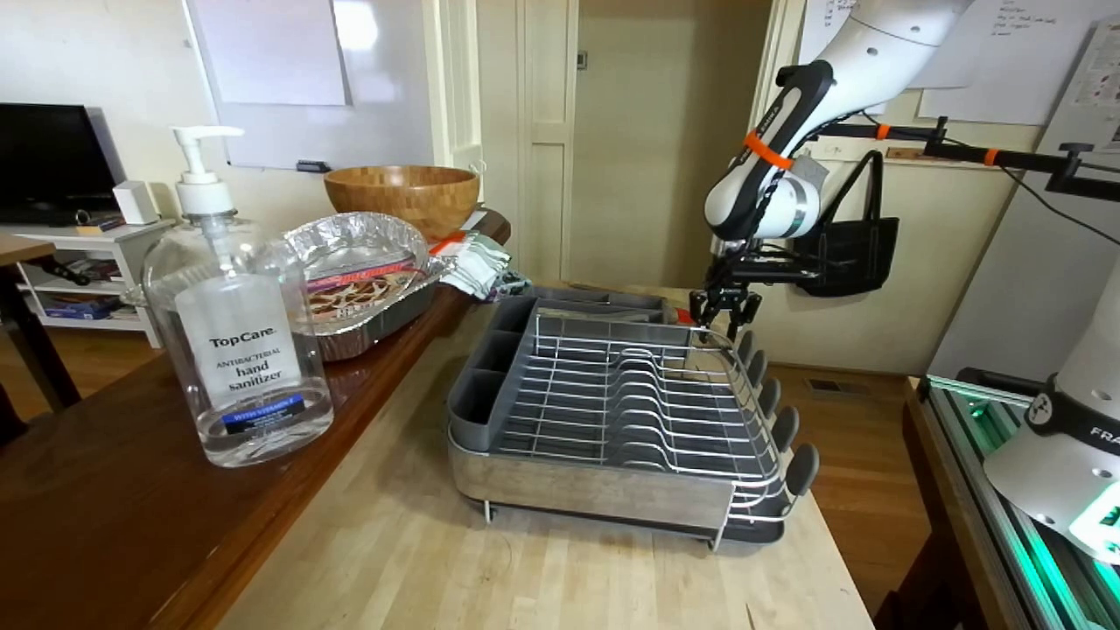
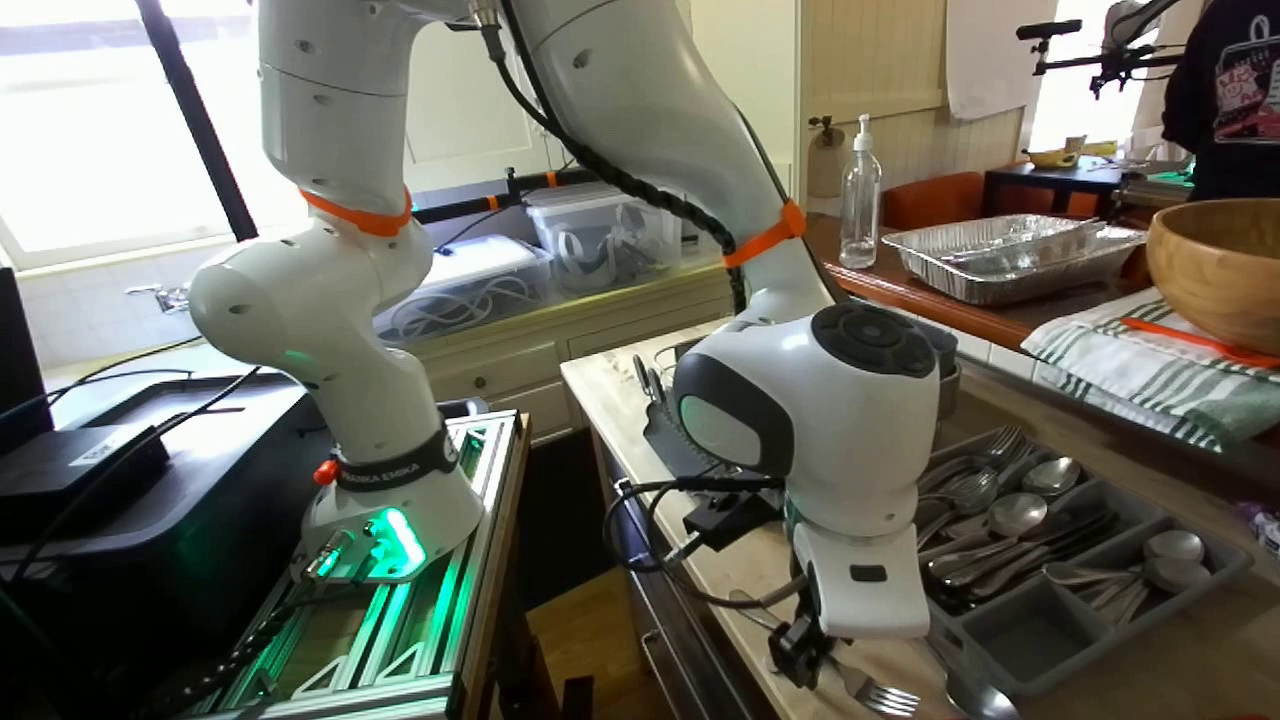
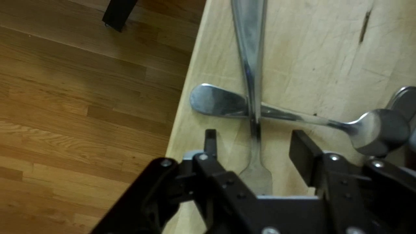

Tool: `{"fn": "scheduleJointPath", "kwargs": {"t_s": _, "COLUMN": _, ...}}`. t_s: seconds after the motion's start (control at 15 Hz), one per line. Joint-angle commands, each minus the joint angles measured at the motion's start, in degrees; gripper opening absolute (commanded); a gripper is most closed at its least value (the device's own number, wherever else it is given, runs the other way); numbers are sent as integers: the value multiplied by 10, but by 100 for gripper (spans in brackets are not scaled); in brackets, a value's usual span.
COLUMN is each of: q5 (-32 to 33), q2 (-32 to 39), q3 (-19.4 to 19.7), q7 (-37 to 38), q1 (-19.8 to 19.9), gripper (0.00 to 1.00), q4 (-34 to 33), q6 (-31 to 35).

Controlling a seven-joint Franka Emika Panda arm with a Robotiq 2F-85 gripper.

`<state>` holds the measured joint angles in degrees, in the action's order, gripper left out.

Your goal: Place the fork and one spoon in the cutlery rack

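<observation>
Near the parted pincer [image 3: 255, 141], a metal fork [image 3: 254, 81] crosses a round-bowled spoon [image 3: 294, 116].

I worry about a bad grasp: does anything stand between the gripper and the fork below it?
Nothing visible does: the wrist view shows the fork framed by the open gripper; the spoon it crosses lies underneath.

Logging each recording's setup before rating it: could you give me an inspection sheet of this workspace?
Surface: light wooden table, marked in places.
Job's things: fork crosses over a spoon near the table edge; neither in the cutlery rack.
Clutter: grey cutlery tray on the same table.
Gripper: open, nothing held; fork within its gap in the wrist view.
Cables: looped black cable in an exterior view.
Surroundings: sanitizer bottle, wooden bowl, person partly in view.
</observation>
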<state>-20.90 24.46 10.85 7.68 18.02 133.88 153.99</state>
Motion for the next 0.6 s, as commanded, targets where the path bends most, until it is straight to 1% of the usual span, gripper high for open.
{"fn": "scheduleJointPath", "kwargs": {"t_s": 0.0, "q5": -11, "q2": -4, "q3": -6, "q7": 4, "q1": 3, "gripper": 29, "q4": 7, "q6": 11}}
{"fn": "scheduleJointPath", "kwargs": {"t_s": 0.13, "q5": -9, "q2": -2, "q3": -4, "q7": 5, "q1": 2, "gripper": 13, "q4": 5, "q6": 9}}
{"fn": "scheduleJointPath", "kwargs": {"t_s": 0.27, "q5": -8, "q2": -2, "q3": -4, "q7": 7, "q1": 1, "gripper": 1, "q4": 5, "q6": 9}}
{"fn": "scheduleJointPath", "kwargs": {"t_s": 0.4, "q5": -4, "q2": -4, "q3": -1, "q7": 8, "q1": 0, "gripper": 0, "q4": 6, "q6": 3}}
{"fn": "scheduleJointPath", "kwargs": {"t_s": 0.53, "q5": 3, "q2": -22, "q3": 0, "q7": 3, "q1": -4, "gripper": 2, "q4": 18, "q6": 3}}
